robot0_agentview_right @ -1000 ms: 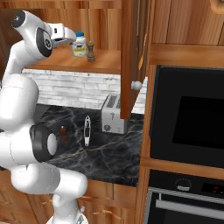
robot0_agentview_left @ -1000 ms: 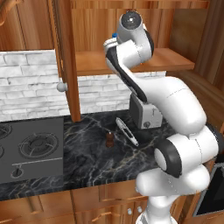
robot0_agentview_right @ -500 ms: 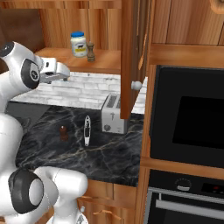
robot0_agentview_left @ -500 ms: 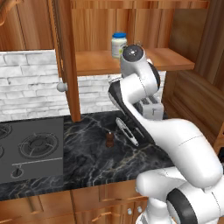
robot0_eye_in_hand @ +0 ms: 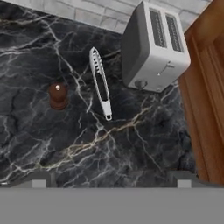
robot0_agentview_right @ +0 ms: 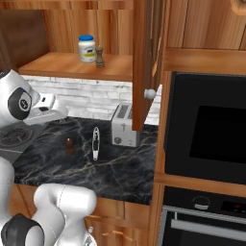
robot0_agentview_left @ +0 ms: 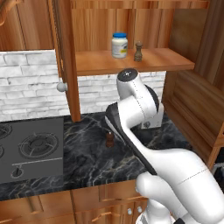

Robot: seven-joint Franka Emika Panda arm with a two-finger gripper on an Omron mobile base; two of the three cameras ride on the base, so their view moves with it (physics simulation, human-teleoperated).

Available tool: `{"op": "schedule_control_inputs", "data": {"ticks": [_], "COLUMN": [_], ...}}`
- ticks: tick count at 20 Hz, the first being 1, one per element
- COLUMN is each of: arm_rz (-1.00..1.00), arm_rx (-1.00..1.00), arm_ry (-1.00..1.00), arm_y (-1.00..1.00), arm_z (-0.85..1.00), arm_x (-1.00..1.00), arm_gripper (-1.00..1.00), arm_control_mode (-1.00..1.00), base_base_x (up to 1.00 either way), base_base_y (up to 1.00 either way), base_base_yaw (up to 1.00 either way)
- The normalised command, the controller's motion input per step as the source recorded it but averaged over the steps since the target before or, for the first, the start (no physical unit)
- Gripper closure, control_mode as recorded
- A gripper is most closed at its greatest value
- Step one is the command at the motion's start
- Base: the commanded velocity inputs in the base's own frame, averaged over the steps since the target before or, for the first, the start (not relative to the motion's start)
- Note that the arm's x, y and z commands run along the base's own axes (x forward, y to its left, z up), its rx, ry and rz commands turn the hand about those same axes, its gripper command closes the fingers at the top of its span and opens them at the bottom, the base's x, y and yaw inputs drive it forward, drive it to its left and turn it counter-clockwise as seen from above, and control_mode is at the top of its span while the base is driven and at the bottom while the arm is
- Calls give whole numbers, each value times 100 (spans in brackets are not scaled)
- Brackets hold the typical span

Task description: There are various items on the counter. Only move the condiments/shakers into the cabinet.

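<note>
The claw (robot0_eye_in_hand: 111,177) is spread wide and holds nothing, its 2 tips standing apart at the bottom of the hand view, high above the counter (robot0_eye_in_hand: 131,144). 2 of the 3 condiments are already in the cabinet (robot0_agentview_left: 131,61): the white jar with blue lid (robot0_agentview_left: 119,45) and the lighter wooden shaker (robot0_agentview_left: 138,51) stand just beside each other on the shelf, well above the claw's level. The 1 remaining item to move, the darker shaker (robot0_eye_in_hand: 57,95), stands upright on the counter, ahead of the claw and off to its left in the hand view. Between that shaker and the toaster (robot0_eye_in_hand: 153,46) lies the slender utensil (robot0_eye_in_hand: 100,83), apart from both; these 2 stay where they are. Judged step in hand: lining up on the last shaker. The next move calls for shifting the claw left over the shaker, descending with the jaws straddling it, and closing without brushing the utensil, which lies near.
</note>
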Motion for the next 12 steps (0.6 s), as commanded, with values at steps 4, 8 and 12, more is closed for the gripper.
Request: {"op": "schedule_control_inputs", "data": {"ticks": [4, 8, 12], "arm_rz": [8, 23, 15], "arm_rx": [19, 39, 29], "arm_ry": [0, 2, 1], "arm_y": [0, 4, 37], "arm_z": [-44, -57, -83], "arm_x": [0, 1, 15], "arm_gripper": [-100, -100, -100], "arm_control_mode": [-100, -100, -100], "base_base_x": [0, 0, 0], "base_base_y": [0, 0, 0], "base_base_yaw": [0, 0, 0]}}
